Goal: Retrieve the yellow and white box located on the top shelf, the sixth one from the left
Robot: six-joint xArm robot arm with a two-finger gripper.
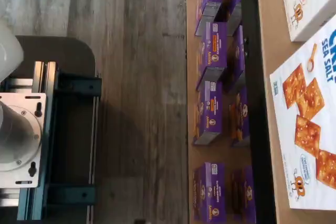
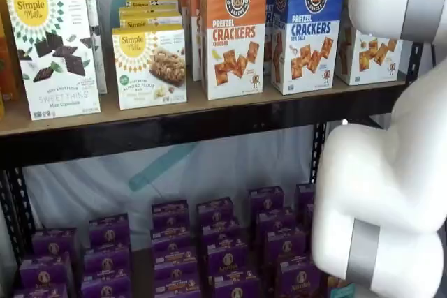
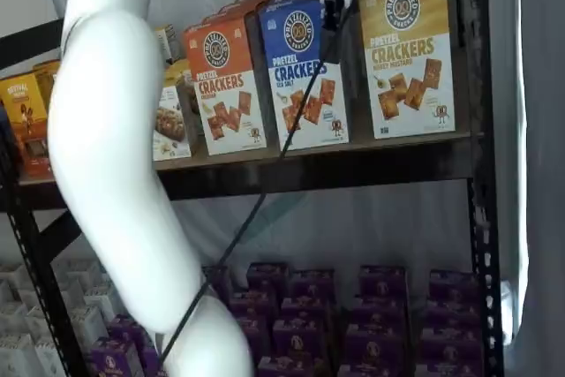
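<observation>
The yellow and white pretzel crackers box stands upright at the right end of the top shelf, next to a blue and white sea salt box. In a shelf view the arm hides most of it, and only its white lower front shows. My gripper hangs from the top edge in a shelf view, with black fingers and a cable, in front of the gap between the blue box and the yellow box. The fingers show no plain gap and hold nothing that I can see.
An orange cheddar box and Simple Mills boxes stand further left on the top shelf. Purple boxes fill the lower shelf. My white arm stands in front of the shelves. The wrist view shows the dark mount, purple boxes and the sea salt box.
</observation>
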